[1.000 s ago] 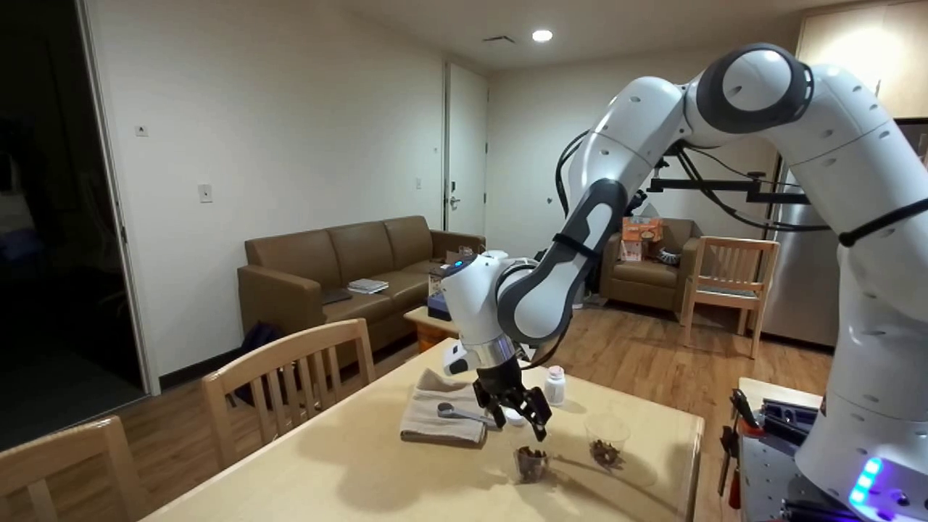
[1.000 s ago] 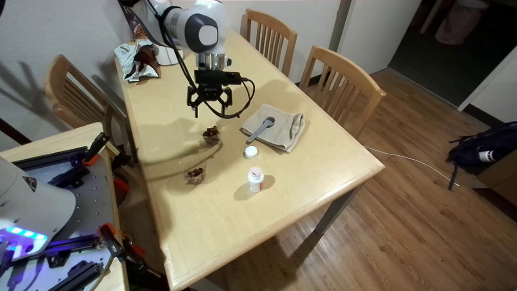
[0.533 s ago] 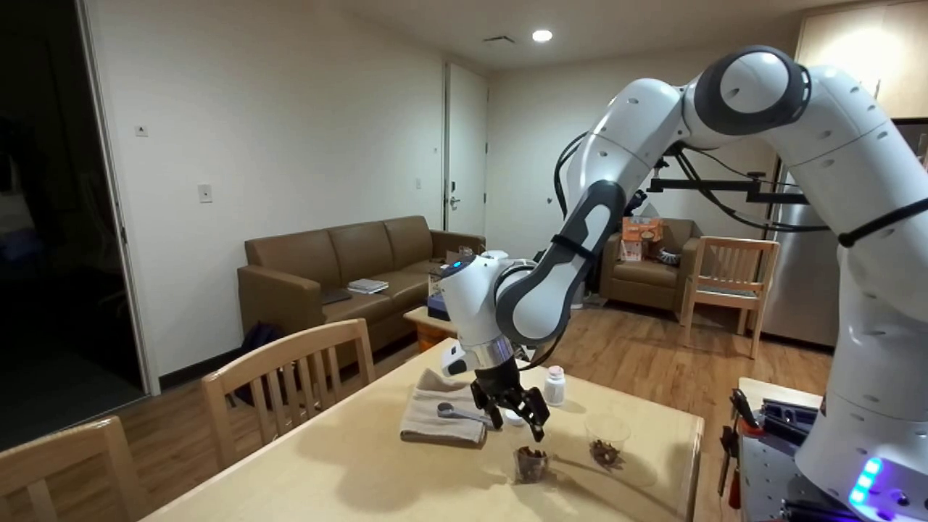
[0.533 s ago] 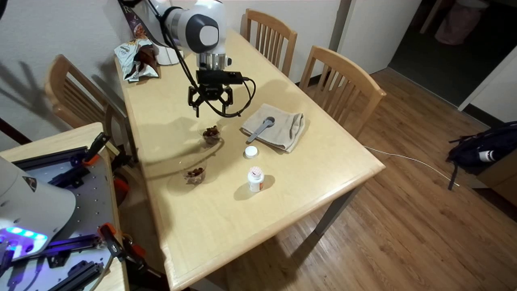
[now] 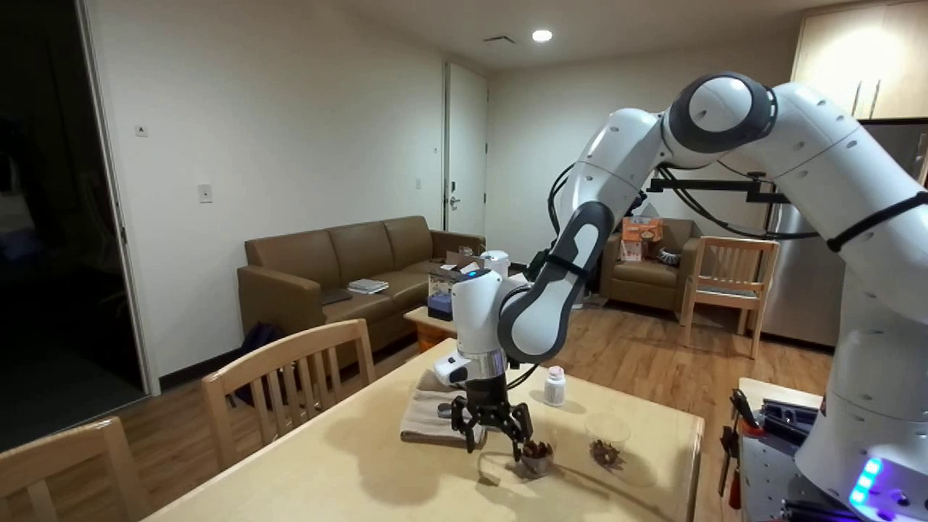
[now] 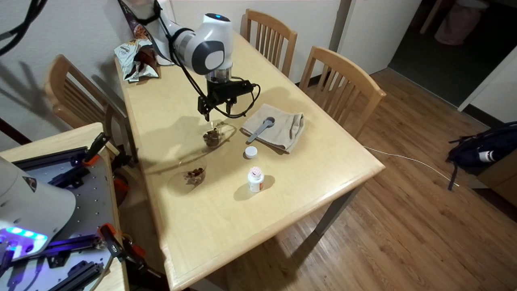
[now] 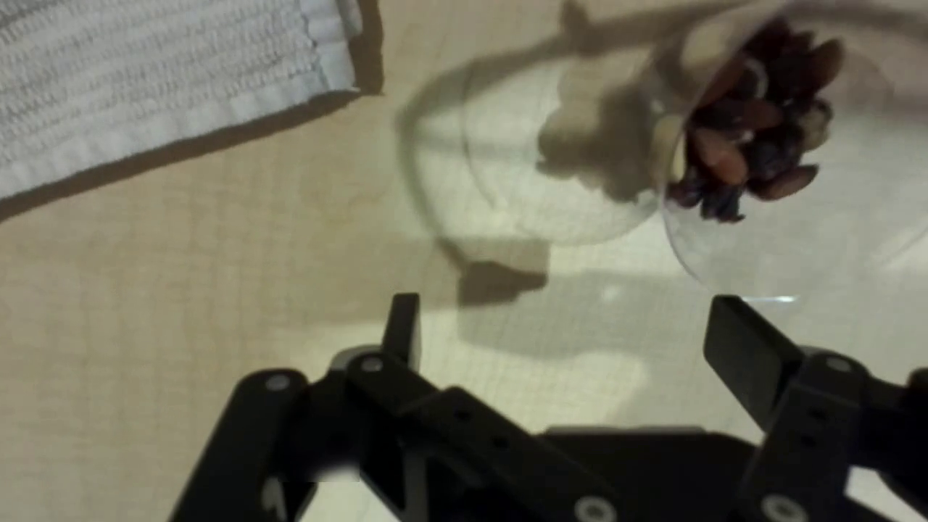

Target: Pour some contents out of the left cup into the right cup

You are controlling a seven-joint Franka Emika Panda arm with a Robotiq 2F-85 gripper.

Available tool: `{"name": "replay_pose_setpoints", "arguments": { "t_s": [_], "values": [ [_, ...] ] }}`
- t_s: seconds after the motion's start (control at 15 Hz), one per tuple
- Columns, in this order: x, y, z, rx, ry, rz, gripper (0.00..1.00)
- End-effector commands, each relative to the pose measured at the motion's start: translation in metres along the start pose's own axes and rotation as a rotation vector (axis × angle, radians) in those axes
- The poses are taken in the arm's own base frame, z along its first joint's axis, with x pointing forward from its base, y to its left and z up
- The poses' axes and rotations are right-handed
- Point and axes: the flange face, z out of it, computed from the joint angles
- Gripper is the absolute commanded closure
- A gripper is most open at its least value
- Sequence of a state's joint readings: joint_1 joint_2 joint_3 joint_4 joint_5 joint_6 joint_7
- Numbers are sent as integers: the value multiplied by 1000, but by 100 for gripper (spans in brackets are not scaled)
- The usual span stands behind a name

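Hovering beside the left cup [image 5: 537,467], jaws apart; right cup [image 5: 606,441] nearby

left cup [image 7: 786,235]: clear, glossy | gripper [image 7: 565,312]: matt | towel [image 7: 159,90]: ribbed cloth | table [image 6: 226,214]: smooth wood

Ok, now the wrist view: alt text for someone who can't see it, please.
The open gripper at the bottom holds nothing; a clear cup of what look like nuts and dried fruit is at upper right, partly out of frame. A pale cloth lies at upper left on the light tabletop.
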State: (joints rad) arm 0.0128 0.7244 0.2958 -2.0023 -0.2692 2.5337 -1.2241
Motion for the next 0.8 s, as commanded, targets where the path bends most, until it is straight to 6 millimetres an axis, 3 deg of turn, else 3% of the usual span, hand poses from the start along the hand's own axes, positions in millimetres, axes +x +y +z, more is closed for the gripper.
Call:
{"name": "replay_pose_setpoints", "arguments": {
  "t_s": [0.0,0.13,0.4,0.73],
  "values": [
    [-7,0,-6,25,32,-119,0],
    [-9,1,2,18,20,-87,0],
    [-5,0,0,21,21,-112,0],
    [-23,-1,-13,12,-45,-95,0]
  ]
}}
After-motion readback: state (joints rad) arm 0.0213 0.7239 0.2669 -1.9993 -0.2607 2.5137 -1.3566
